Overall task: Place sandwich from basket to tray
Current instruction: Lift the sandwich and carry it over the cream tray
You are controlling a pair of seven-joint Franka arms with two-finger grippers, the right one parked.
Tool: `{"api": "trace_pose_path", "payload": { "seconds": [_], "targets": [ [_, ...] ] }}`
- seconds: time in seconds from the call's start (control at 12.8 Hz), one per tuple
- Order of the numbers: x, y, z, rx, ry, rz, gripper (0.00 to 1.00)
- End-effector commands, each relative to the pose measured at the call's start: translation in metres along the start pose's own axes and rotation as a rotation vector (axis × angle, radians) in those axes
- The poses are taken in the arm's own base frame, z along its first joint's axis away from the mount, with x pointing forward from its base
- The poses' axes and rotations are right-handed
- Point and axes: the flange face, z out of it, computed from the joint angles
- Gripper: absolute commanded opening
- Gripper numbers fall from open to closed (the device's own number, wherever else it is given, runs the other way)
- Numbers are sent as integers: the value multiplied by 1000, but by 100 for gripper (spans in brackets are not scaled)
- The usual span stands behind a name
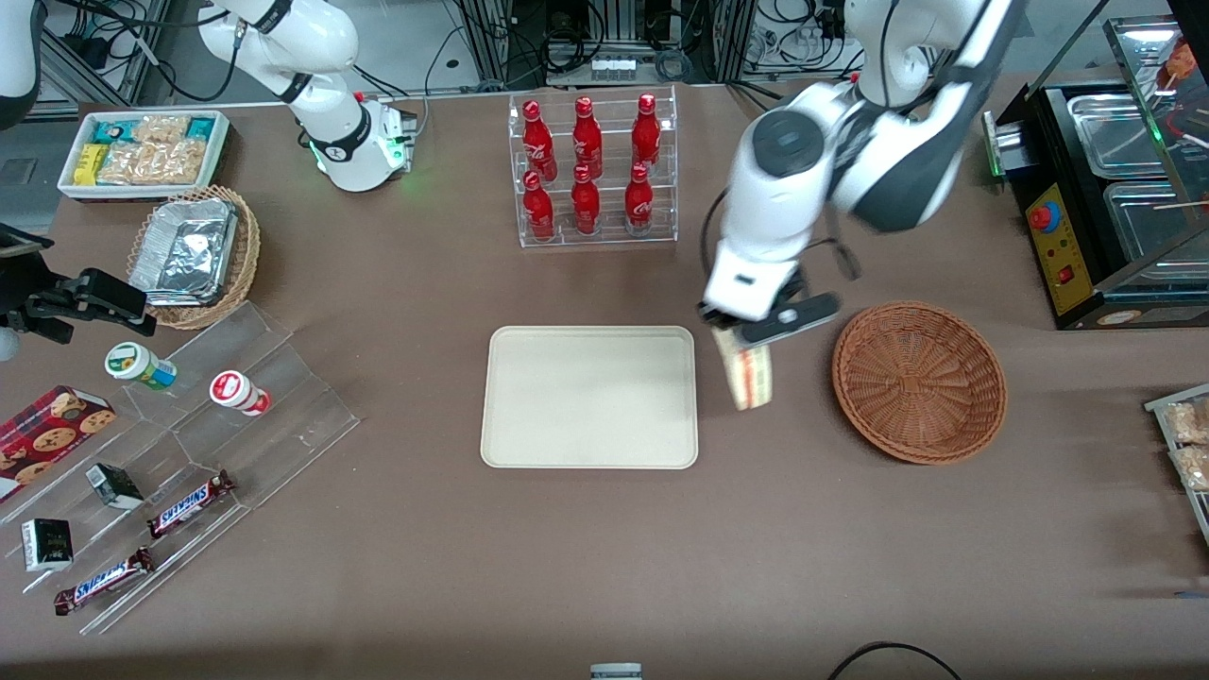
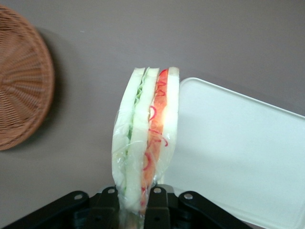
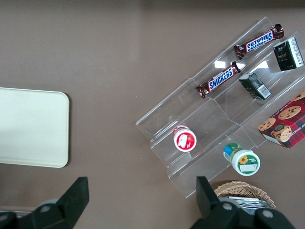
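The tray (image 1: 590, 397) lies bare on the bench (image 1: 604, 567), nothing set on it yet. Just beside its edge, between tray and basket, the gripper (image 1: 746, 332) hangs above the bench with its jaws clenched on the sandwich (image 1: 745, 375), which dangles clear of both. The basket (image 1: 919, 381) sits emptied. So the lift-out looks done; carrying over the tray and letting go remain, by my judgement.
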Motion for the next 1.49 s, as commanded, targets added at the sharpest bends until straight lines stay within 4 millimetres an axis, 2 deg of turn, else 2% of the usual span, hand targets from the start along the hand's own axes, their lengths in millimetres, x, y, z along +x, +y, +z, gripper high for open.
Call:
{"api": "trace_pose_path", "payload": {
  "seconds": [0.0, 0.16, 0.31, 0.47, 1.17, 1.33, 1.41],
  "targets": [
    [1, 55, 49, 23, 2, 33, 0],
    [1, 74, 75, 3, 9, 63, 0],
    [-15, 99, 98, -39, 23, 106, 0],
    [-32, 109, 107, -40, 32, 124, 0],
    [-44, 107, 181, 61, 41, 210, 0],
    [-46, 107, 192, 70, 35, 214, 1],
    [-46, 108, 193, 64, 38, 218, 28]
  ]
}}
